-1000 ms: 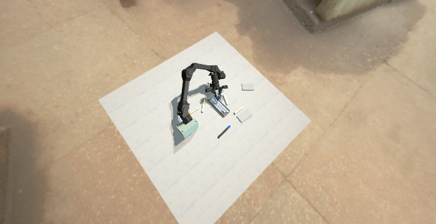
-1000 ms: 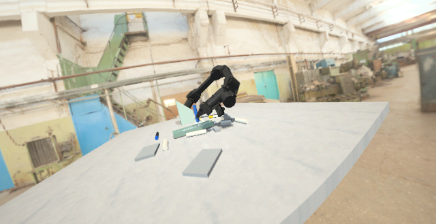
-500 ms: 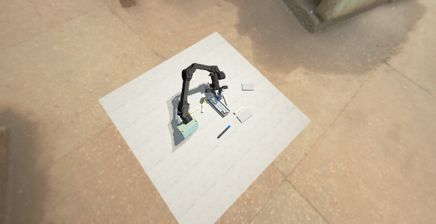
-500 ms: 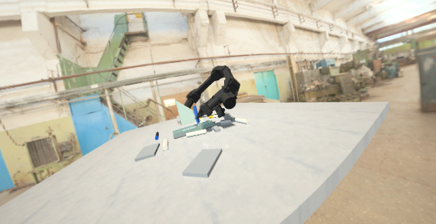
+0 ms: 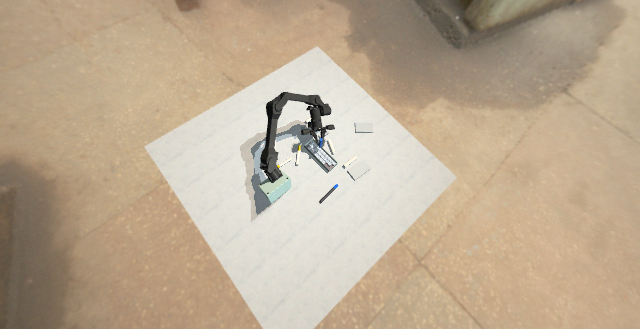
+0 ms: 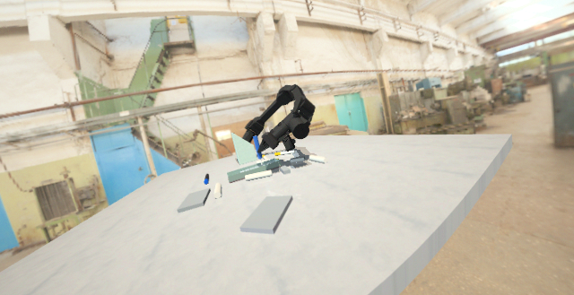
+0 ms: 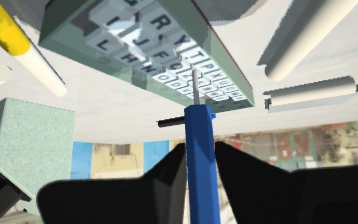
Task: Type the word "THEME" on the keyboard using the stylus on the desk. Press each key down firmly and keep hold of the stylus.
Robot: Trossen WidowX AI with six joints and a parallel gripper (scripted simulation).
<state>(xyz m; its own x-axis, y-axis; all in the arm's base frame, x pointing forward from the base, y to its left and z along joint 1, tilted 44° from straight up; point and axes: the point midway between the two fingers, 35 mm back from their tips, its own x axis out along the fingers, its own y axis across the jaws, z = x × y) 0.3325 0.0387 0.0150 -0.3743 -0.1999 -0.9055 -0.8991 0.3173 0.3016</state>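
The stylus (image 5: 321, 142) (image 6: 256, 144) (image 7: 200, 165) is blue with a thin grey tip. My gripper (image 5: 320, 138) (image 6: 260, 151) (image 7: 200, 149) is shut on it, one black finger on each side. The keyboard (image 5: 327, 160) (image 6: 253, 170) (image 7: 75, 51) has a green casing and pale keys with dark letters. In the wrist view the grey tip overlaps the keys just below T, near P and Z. The frames do not show clearly whether it touches a key. Some key letters are washed out by glare or too small to read.
A dark pen with a blue end (image 5: 328, 194) (image 6: 206, 179) (image 7: 171, 122), a yellow-and-white marker (image 5: 298, 155) (image 7: 44, 71) and white sticks (image 5: 331, 146) (image 6: 258, 176) lie around the keyboard. Two grey slabs (image 5: 364, 128) (image 6: 267, 214) lie farther out. A mint block (image 5: 276, 189) (image 7: 37, 125) stands at the arm's base.
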